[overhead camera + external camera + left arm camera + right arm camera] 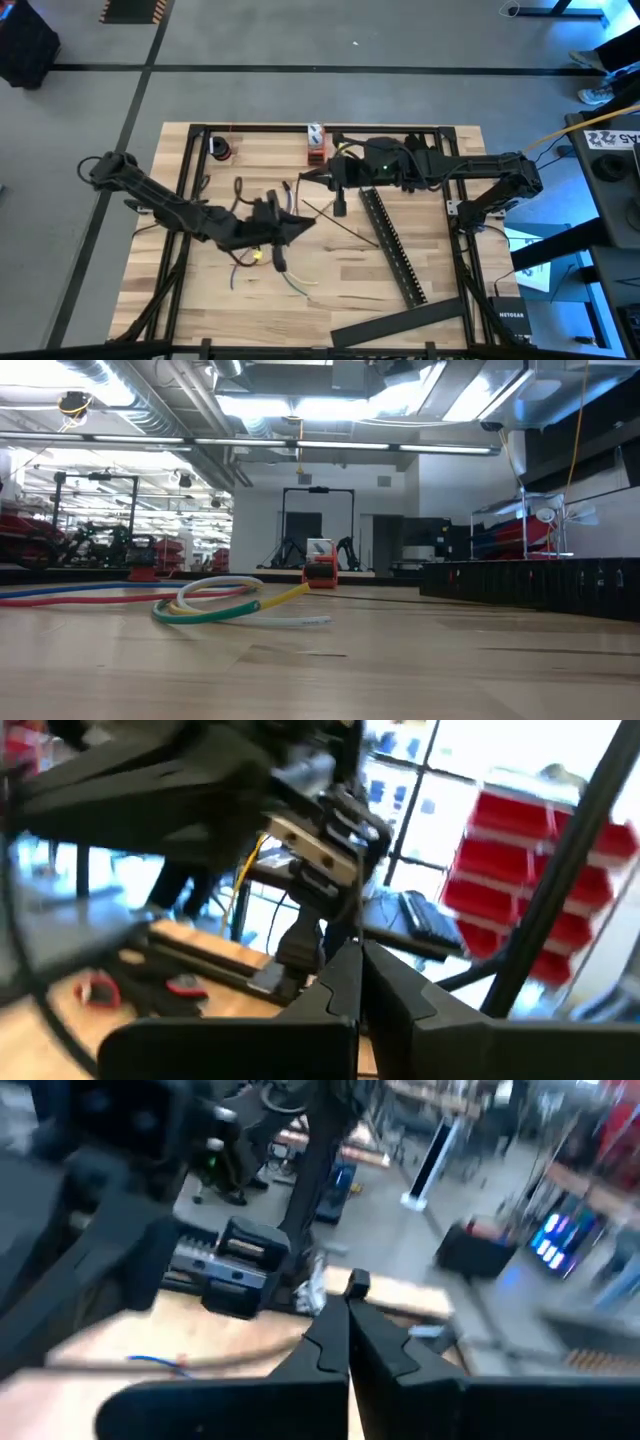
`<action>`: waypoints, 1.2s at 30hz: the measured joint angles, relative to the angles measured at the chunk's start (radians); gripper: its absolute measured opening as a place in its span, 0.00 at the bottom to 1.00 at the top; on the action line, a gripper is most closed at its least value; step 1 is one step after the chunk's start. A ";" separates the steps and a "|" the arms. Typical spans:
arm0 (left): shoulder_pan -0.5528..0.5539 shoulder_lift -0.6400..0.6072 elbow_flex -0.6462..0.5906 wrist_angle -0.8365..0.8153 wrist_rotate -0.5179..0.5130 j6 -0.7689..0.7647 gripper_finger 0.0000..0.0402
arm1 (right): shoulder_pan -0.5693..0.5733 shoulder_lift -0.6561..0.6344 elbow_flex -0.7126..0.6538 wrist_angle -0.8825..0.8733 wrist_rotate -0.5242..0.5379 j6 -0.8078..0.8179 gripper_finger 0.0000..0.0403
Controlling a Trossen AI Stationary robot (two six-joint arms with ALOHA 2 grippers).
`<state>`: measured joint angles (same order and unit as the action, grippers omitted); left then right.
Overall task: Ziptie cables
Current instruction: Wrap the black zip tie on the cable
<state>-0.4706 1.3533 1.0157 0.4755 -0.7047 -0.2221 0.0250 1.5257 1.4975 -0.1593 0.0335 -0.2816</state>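
Beneath left pincer (300, 222), cables (262, 257) lie loose.

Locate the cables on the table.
In the high view the cables lie left of centre, under the left gripper, left of the long slotted bar.

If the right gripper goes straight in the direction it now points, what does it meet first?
The right gripper points toward the table's left side. At its height the way looks free in the high view; the left gripper sits nearer and aside, though depth is uncertain.
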 joint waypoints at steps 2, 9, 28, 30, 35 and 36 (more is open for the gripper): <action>-0.025 -0.029 0.000 -0.033 -0.039 -0.084 0.00 | -0.006 0.000 0.000 0.033 0.009 -0.042 0.00; -0.100 -0.100 0.000 -0.149 -0.184 -0.233 0.00 | -0.049 0.000 0.000 0.133 0.044 -0.106 0.00; -0.014 -0.235 0.000 -0.150 -0.114 0.369 0.00 | -0.092 -0.104 -0.041 -0.360 -0.067 0.705 0.17; 0.013 -0.235 0.000 -0.152 -0.030 0.446 0.00 | -0.093 -0.088 -0.103 -0.246 -0.165 0.798 0.26; 0.059 -0.225 0.000 -0.157 0.090 0.681 0.00 | -0.122 -0.001 -0.287 0.185 -0.408 1.144 0.46; 0.060 -0.224 0.000 -0.161 0.092 0.725 0.00 | -0.132 0.020 -0.316 0.273 -0.443 1.229 0.50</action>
<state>-0.4103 1.1294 1.0153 0.3142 -0.6129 0.5030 -0.1071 1.5459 1.1818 0.1135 -0.4096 0.9472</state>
